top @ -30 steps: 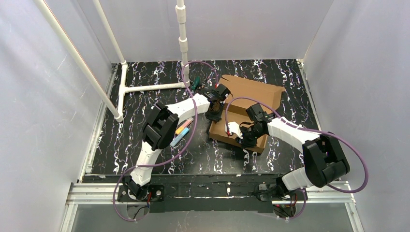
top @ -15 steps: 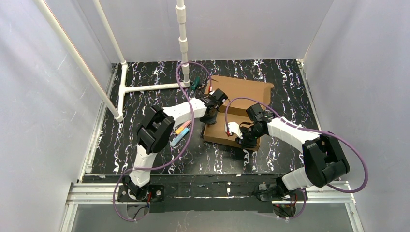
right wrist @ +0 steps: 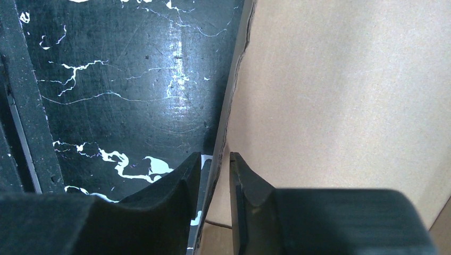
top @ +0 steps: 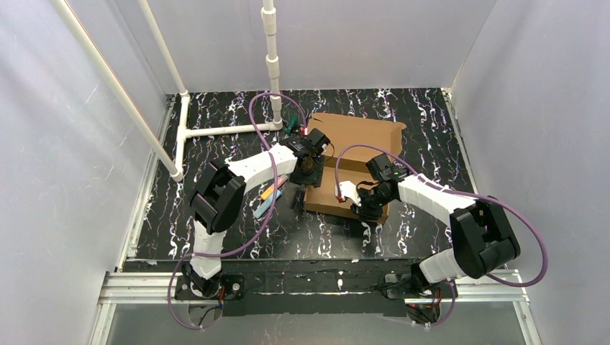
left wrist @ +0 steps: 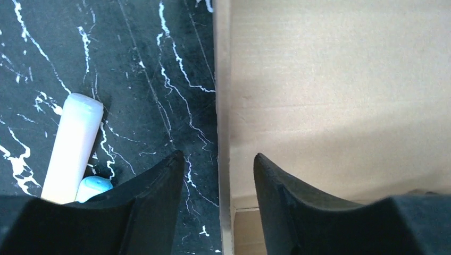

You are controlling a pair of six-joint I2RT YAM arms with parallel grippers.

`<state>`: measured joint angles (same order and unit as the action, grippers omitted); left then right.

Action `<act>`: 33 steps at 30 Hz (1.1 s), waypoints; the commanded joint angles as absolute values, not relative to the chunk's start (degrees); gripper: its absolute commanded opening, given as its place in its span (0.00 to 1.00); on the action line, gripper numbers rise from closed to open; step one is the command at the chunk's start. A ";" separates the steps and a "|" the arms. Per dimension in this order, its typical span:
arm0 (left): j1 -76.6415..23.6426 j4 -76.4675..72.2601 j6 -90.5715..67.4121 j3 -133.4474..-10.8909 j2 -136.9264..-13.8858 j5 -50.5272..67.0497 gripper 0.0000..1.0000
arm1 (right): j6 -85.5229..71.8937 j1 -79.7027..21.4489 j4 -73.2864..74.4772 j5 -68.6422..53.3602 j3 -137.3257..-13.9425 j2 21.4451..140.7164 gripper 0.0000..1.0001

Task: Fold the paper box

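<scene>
The black, white-veined table (top: 403, 237) carries the paper box (top: 367, 133), coloured markers (top: 265, 205) beside it, and a white pipe frame (top: 216, 131).

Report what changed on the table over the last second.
The plain brown corrugated cardboard box slid a little to the left. The left gripper moved with it and has opened: its jaws now straddle the box's left wall with a gap on either side, and that arm's elbow swung left. The right gripper stayed part open around the near wall, its arm unmoved.
</scene>
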<state>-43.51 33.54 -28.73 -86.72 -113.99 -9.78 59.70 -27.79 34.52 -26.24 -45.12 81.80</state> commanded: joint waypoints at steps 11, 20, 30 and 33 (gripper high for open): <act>-43.02 34.87 -28.30 -87.64 -114.63 -13.42 0.00 | 59.21 -27.86 34.79 -26.81 -45.26 80.45 0.35; -43.02 30.61 -29.90 -82.02 -106.28 -19.38 0.59 | 59.84 -26.63 40.01 -26.70 -52.43 72.36 0.57; -37.42 25.02 -24.26 -67.27 -84.41 -8.52 0.96 | 59.56 -16.99 45.36 -45.04 -53.29 67.26 0.74; -31.17 27.38 -20.57 -63.58 -79.06 5.94 0.98 | 59.50 -13.13 43.97 -49.65 -49.07 65.05 0.80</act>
<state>-38.11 26.06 -26.22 -68.07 -84.86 -10.85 59.90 -17.41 42.35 -39.40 -53.43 67.59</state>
